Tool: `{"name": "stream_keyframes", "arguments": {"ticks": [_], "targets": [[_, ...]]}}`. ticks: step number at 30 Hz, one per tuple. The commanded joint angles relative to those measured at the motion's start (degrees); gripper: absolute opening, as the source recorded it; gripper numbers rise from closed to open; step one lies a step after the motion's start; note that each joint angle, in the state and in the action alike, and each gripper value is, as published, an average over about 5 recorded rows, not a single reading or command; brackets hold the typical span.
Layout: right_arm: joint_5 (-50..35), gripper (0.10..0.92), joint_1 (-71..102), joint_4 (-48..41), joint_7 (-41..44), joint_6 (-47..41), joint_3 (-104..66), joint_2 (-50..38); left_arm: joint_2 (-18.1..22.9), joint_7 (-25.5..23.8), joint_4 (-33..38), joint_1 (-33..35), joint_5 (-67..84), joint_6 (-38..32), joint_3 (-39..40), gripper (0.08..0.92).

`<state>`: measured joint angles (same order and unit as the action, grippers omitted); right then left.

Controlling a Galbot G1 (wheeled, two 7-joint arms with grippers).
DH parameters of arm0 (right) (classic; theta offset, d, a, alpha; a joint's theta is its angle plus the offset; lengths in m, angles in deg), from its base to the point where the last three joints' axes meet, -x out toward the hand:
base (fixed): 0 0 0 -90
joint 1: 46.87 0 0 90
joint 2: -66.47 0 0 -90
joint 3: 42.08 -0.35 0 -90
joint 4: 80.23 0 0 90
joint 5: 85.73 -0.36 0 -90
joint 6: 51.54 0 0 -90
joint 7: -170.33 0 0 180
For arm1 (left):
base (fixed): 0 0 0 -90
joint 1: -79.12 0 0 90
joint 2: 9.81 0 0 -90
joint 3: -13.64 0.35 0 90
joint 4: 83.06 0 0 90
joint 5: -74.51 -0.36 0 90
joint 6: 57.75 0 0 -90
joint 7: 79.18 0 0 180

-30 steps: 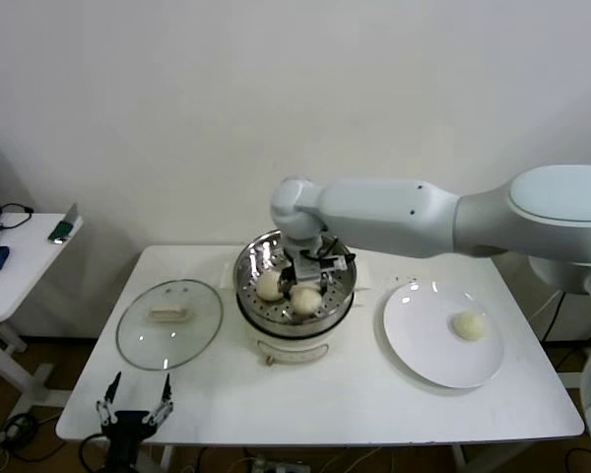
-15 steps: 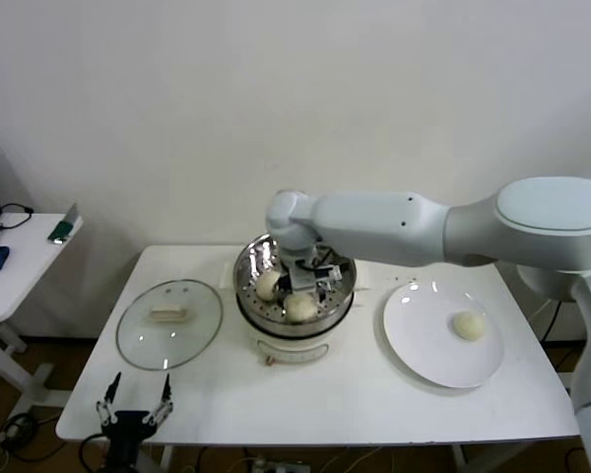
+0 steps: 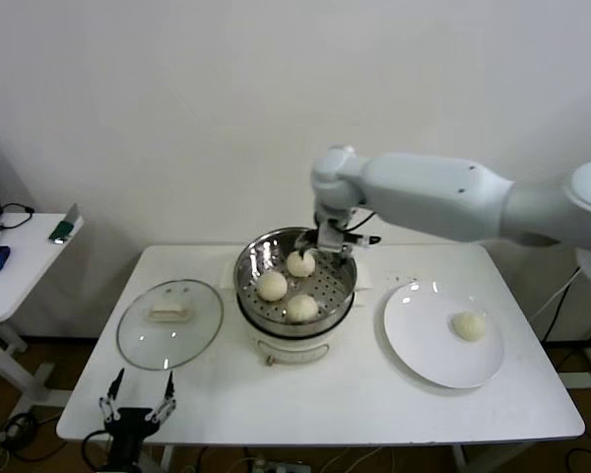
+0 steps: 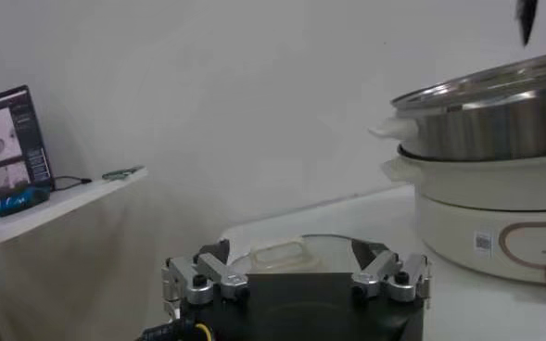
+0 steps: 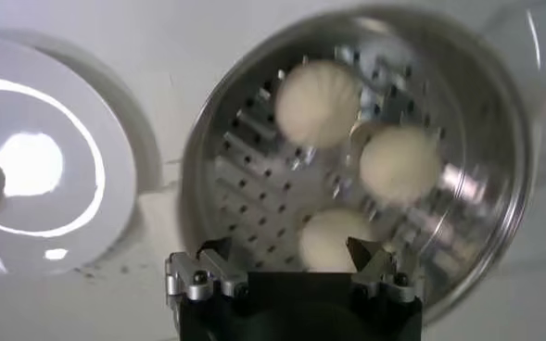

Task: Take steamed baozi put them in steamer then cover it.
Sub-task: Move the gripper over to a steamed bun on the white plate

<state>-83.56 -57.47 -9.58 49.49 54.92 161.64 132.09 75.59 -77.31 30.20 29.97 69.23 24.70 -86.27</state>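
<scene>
The steel steamer stands mid-table on its white base with three steamed baozi on its perforated tray: one at the back, one at the left, one at the front. A fourth baozi lies on the white plate to the right. My right gripper hangs open and empty above the steamer's far right rim; the back baozi lies on the tray below it. The glass cover lies flat left of the steamer. My left gripper is parked open at the table's front left edge.
A small white side table with a laptop and small items stands to the far left. From the left wrist, the cover lies just beyond the fingers and the steamer stands beside it.
My right gripper opened inside the steamer, left a baozi on the tray, then rose and drew back over the far right rim. The left arm has not moved.
</scene>
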Motion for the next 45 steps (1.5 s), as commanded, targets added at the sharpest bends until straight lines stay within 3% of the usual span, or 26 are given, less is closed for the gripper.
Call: {"name": "stream_keyframes", "arguments": {"ticks": [1,11,23,45], "targets": [[-22.75,0.823,-0.16,0.68,-0.69,-30.02,3.45,-20.77,-0.14,-0.04,0.06,0.18,-0.10,-0.20,0.09,0.823],[-8.44,0.823,18.23,-8.05,5.92,-24.31,-8.48,-29.66,-0.03,-0.05,0.62,1.04,-0.87,-0.14,0.15,0.823],[3.05,0.823,35.17,-21.78,5.66,-18.92,-26.30,-24.96,0.74,0.06,0.65,2.26,-2.06,-0.10,-0.10,0.823],[7.88,0.823,37.71,-30.56,5.37,-17.13,-30.77,-16.78,0.95,0.14,-0.41,1.33,-2.61,0.28,-0.20,0.823]]}}
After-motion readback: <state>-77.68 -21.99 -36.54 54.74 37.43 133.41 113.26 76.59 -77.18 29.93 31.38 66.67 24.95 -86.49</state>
